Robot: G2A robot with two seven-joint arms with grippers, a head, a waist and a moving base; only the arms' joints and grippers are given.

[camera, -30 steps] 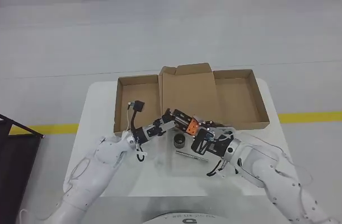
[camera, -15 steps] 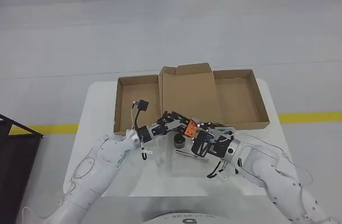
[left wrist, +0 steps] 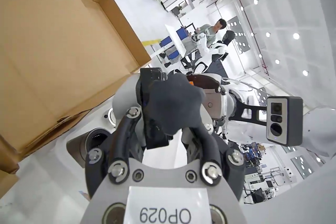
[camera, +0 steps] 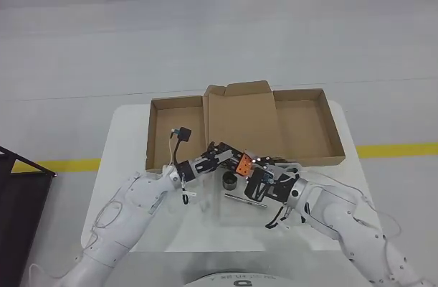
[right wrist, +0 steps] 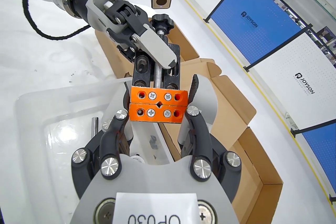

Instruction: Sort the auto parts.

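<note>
A small vise (camera: 236,161) with a black frame, a screw knob and orange jaw blocks (right wrist: 158,104) hangs above the table's middle, held between both arms. My left gripper (camera: 220,155) is shut on its black frame; its grey finger (right wrist: 157,50) lies along the screw. The knob (left wrist: 173,103) sits right in front of the left gripper (left wrist: 162,122). My right gripper (right wrist: 158,101) faces it from the other side, and its pads (right wrist: 191,93) press against both ends of the orange blocks. In the top view the right gripper (camera: 251,174) is just front right of the vise.
An open cardboard box (camera: 305,125) lies flat behind the grippers, close to the vise. A metal bushing (camera: 230,181) and a thin steel rod (camera: 246,199) lie in a clear plastic tray below the arms. The tray (right wrist: 47,107) is under the right gripper.
The left arm has shifted slightly to the right, bringing its open gripper onto the vise and closing on it. The right arm has barely moved.
</note>
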